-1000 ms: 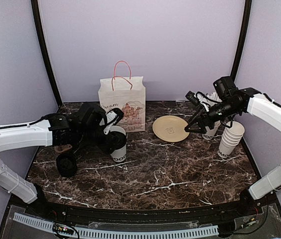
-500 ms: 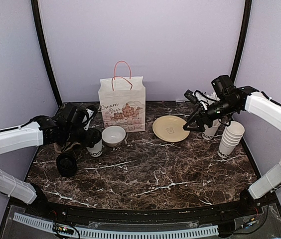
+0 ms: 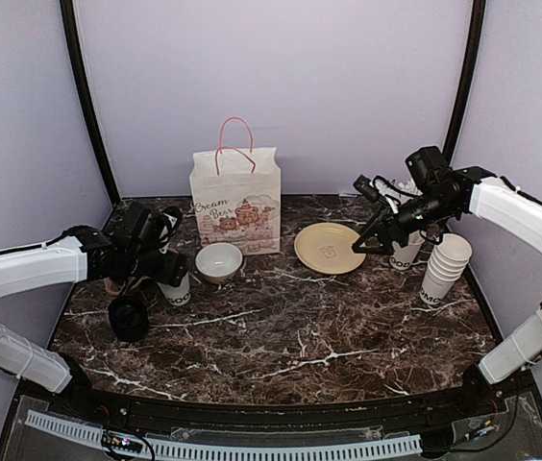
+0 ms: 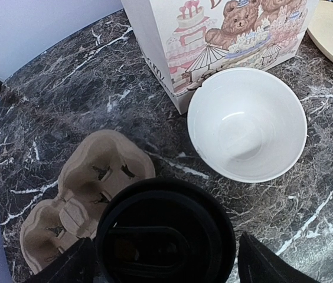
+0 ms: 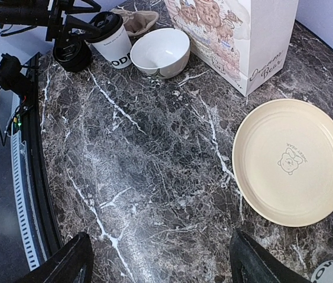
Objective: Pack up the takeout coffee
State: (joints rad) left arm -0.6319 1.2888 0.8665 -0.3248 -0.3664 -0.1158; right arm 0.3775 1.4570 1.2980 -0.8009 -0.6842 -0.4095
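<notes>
Wanting the coffee cup (image 3: 179, 291) by its tray (image 4: 90, 177), we had the left claw (image 4: 165, 265) around it, tight or loose we couldn't tell; right claw (image 5: 165, 262) hung open.

1 bag (image 3: 235, 200) upright | 1 bowl (image 3: 219, 261) beside it | 1 plate (image 3: 330, 247) flat

- The paper bag (image 3: 236, 206) stood at the back of the table (image 3: 300, 327), left of centre.
- The bowl (image 3: 219, 261) sat just before it; the plate (image 3: 329, 247) lay farther right.
- The lidded cup (image 3: 177, 284) stood left of the bowl, between the fingers of my left gripper (image 4: 163, 268), with the cup carrier (image 4: 90, 188) at its left.
- The stack of cups (image 3: 444, 272) stood far right.
</notes>
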